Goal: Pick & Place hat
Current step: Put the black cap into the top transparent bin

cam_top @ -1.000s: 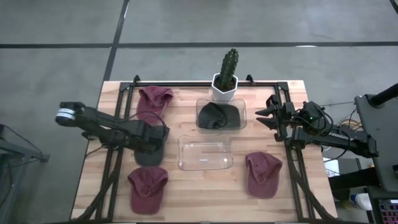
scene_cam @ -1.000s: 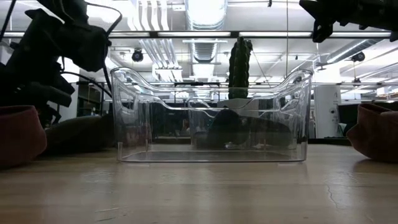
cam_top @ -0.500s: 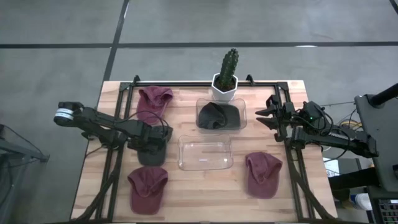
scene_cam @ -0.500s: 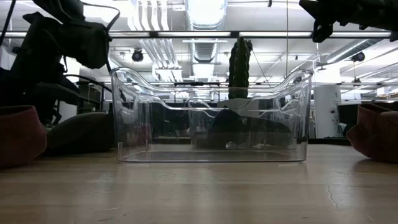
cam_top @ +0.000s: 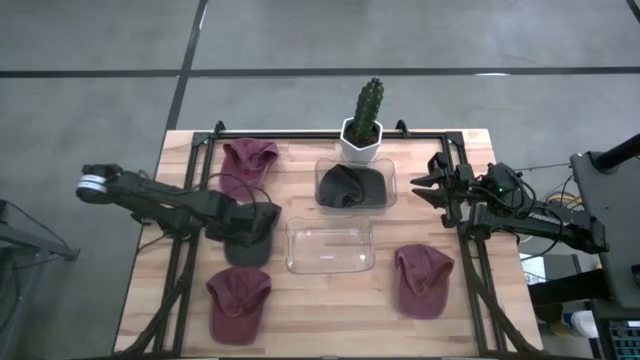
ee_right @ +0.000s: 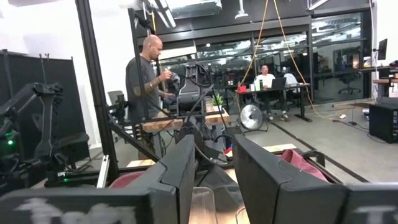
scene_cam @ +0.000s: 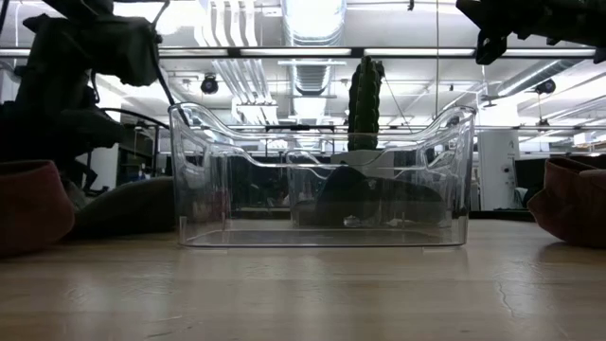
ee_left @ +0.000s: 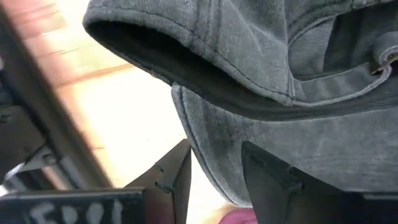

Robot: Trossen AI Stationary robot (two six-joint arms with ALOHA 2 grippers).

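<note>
At the front of the table [cam_top: 300, 310] lie two red hats, one on the left [cam_top: 238, 303] and one on the right [cam_top: 424, 280]. Just behind them, in the middle, stands an empty clear box [cam_top: 330, 245]. The grey hat [cam_top: 250, 240] lies right beside that box, on its left. The left claw [cam_top: 262, 222] is down on this hat, and the left wrist view shows the hat's edge [ee_left: 205, 143] between its two fingers, but the claw is partly open and not gripping the cloth. The box is just to the right of the hat, so I think the next move is to grip the hat, then a short lift and a slide that way. The left arm is much nearer than the right. The right claw [cam_top: 436, 183] hangs above the table's right edge, partly open and holding nothing. Farther back, a second clear box [cam_top: 356, 186] holds a dark hat, another red hat [cam_top: 249, 160] lies on the left, and a cactus [cam_top: 364, 120] stands at the very back.
</note>
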